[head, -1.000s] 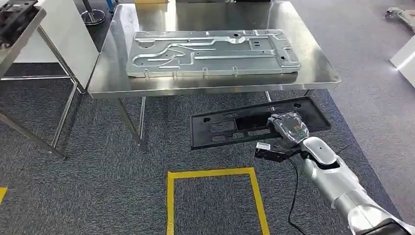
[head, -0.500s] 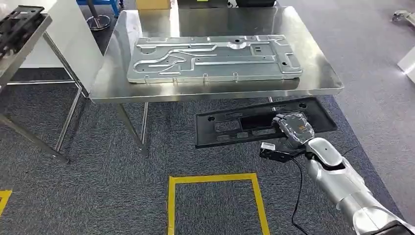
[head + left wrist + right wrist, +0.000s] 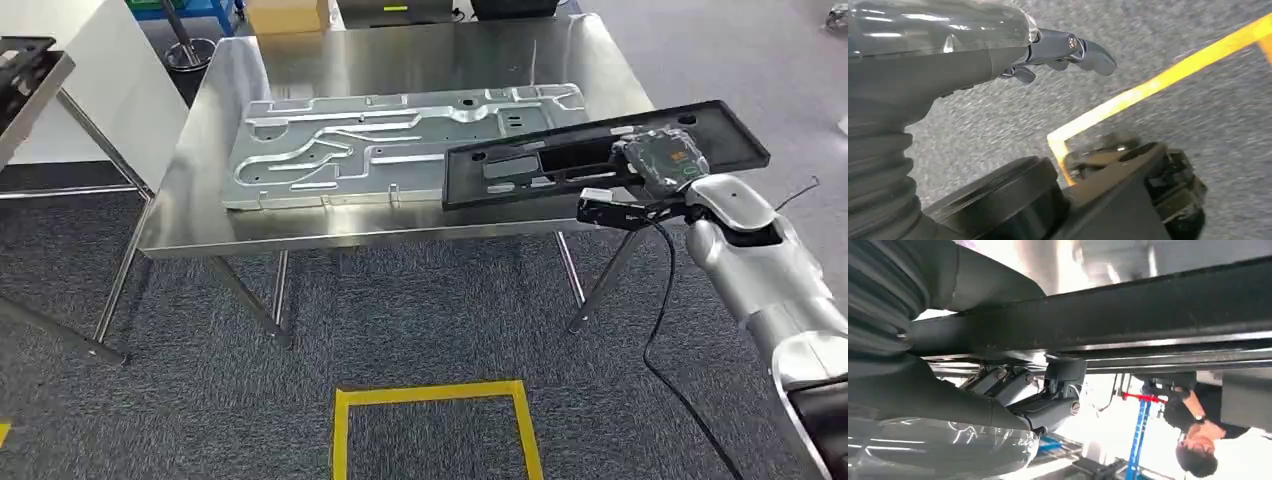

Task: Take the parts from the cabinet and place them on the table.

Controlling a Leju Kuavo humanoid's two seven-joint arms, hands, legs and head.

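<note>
Mostly hidden, right hand [image 3: 663, 157] fingers under black part [image 3: 540, 165].

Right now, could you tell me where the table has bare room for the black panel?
Bare steel lies behind the silver plate on the table, with narrow strips beside its left end and along the front edge. The right side is crowded: the right hand holds the black panel there.

A workshop or factory test floor: a bare stainless-steel counter [image 3: 200, 215] on angled metal legs carries a large stamped grey sheet-metal panel [image 3: 400, 145], grey industrial carpet [image 3: 200, 400] is marked with a yellow taped square [image 3: 435, 395], a cardboard box [image 3: 290, 15] sits behind, and a blue metal stand [image 3: 1138, 435] rises nearby.
</note>
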